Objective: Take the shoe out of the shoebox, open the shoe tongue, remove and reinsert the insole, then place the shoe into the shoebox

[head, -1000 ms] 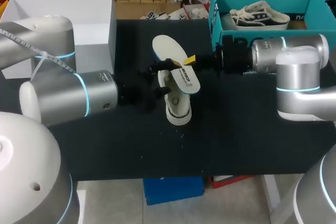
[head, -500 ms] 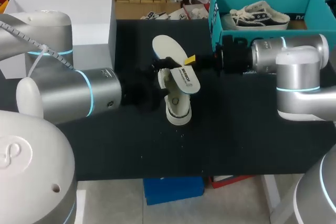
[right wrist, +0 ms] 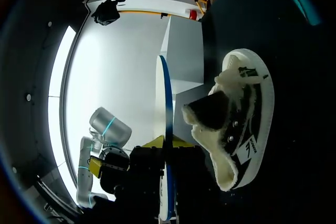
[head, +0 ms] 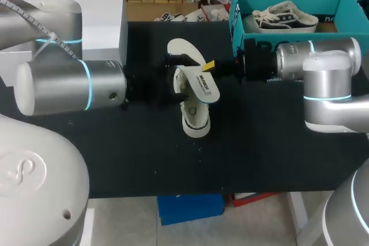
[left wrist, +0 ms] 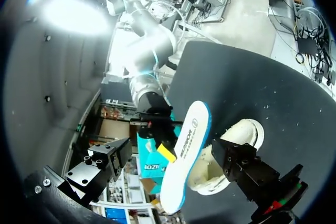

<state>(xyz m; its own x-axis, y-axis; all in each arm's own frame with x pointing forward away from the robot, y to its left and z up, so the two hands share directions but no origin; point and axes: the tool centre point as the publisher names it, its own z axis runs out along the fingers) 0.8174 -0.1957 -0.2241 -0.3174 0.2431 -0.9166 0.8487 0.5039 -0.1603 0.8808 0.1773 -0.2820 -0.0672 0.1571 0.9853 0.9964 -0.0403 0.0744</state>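
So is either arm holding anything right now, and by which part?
Right gripper pinches the insole by its long edge, mid-length; left gripper holds nothing.

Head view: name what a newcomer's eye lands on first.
A white insole, held by the right gripper above the white shoe at the middle of the table, stands out first. Next comes the teal shoebox at the far right, another shoe inside.

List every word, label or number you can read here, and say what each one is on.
insole: a line of dark print, too blurred to read.
shoe: dark markings on its side, too blurred to read.
teal shoebox: white characters on its wall, too small to read.
Nothing else carries legible text.
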